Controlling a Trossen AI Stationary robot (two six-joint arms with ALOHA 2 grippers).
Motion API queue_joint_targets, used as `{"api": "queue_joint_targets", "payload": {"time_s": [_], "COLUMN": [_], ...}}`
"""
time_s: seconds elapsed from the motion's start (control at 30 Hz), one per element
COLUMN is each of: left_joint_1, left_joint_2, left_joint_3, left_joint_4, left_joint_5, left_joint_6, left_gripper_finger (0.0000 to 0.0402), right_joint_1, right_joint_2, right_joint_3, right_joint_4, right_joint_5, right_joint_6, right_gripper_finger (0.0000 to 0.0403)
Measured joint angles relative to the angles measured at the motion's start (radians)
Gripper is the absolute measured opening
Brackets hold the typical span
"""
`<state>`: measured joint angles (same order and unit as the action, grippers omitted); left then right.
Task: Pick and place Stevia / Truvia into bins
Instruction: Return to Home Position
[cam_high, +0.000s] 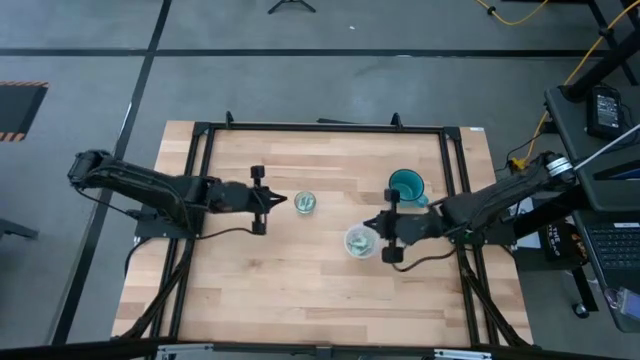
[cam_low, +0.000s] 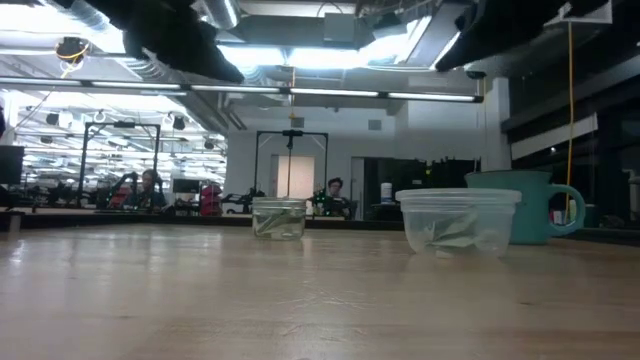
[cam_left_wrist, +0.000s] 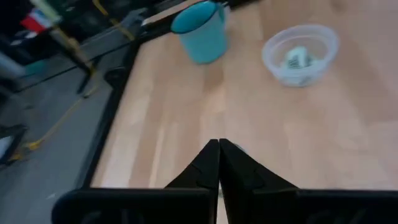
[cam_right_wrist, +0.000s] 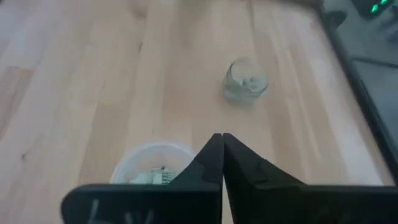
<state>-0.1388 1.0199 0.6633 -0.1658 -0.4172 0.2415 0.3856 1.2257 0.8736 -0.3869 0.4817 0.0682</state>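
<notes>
The right tool (cam_right_wrist: 222, 138), fingers pressed together, covers part of the plastic cup (cam_right_wrist: 144, 158) in its own wrist view. The packets (cam_low: 447, 233) inside that cup are too blurred to count. Behind the cup, the teal mug (cam_low: 535, 205) is partly hidden in the low view.

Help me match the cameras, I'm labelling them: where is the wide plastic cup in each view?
High view: plastic cup, right of centre.
Low view: plastic cup, right of centre.
Left wrist view: plastic cup, upper right.
Right wrist view: plastic cup, bottom edge.
Shared landmark: teal mug beside it, missing only from the right wrist view.
</notes>
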Motion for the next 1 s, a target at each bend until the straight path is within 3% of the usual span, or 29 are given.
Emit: {"api": "queue_joint_targets", "payload": {"time_s": [0.23,0.47,0.73,1.0], "left_joint_1": [0.099,0.213,0.363,0.420], "left_joint_2": [-0.219,-0.456,-0.720,-0.899], "left_joint_3": [-0.186,-0.451,-0.565,-0.584], "left_joint_4": [0.104,0.378,0.374,0.244], "left_joint_5": [0.200,0.328,0.443,0.443], "left_joint_6": [-0.011,-0.007,-0.081,-0.099], "left_gripper_finger": [0.0002,0.0001,0.0001,0.0001], "right_joint_1": [-0.006,-0.041,-0.174,-0.249], "right_joint_2": [-0.140,-0.248,-0.370,-0.490], "right_joint_3": [-0.123,-0.319,-0.387,-0.388], "right_joint_4": [0.078,0.342,0.460,0.454], "right_joint_5": [0.000,-0.005,-0.168,-0.224], "right_joint_6": [-0.017,-0.055,-0.105,-0.197], "right_gripper_finger": [0.0005,0.0002,0.0001,0.0000]}}
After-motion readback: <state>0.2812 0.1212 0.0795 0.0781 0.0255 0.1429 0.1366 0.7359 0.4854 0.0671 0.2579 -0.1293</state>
